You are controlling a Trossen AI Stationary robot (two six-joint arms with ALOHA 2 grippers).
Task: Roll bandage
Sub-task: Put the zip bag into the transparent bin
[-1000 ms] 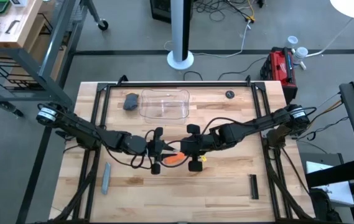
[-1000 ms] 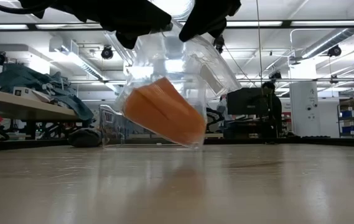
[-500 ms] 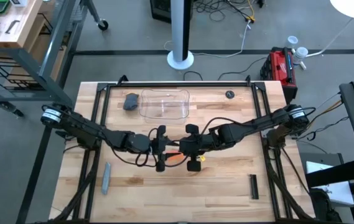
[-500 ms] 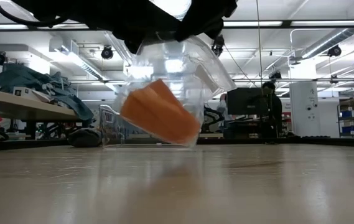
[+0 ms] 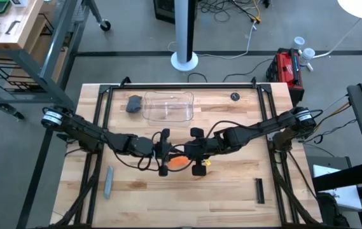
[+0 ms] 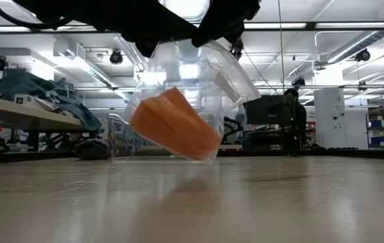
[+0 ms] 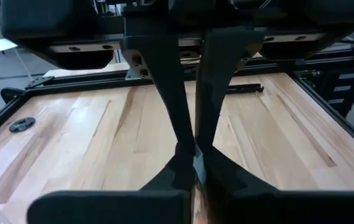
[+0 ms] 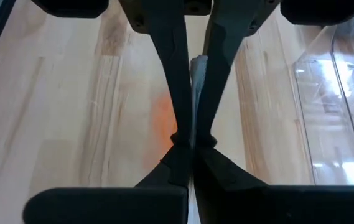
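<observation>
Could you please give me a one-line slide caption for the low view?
Orange bandage, still sealed in its clear plastic wrapper, hangs tilted above the wooden table from both dark robot arms.

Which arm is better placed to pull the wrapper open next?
Neither clearly. The left gripper and right gripper both pinch the clear wrapper, holding the bandage above the table. Probably a joint pull.

L hand (image 5: pixel 166 153) + R hand (image 5: pixel 193 152) mid-table | both touching bandage (image 5: pixel 178 161)
</observation>
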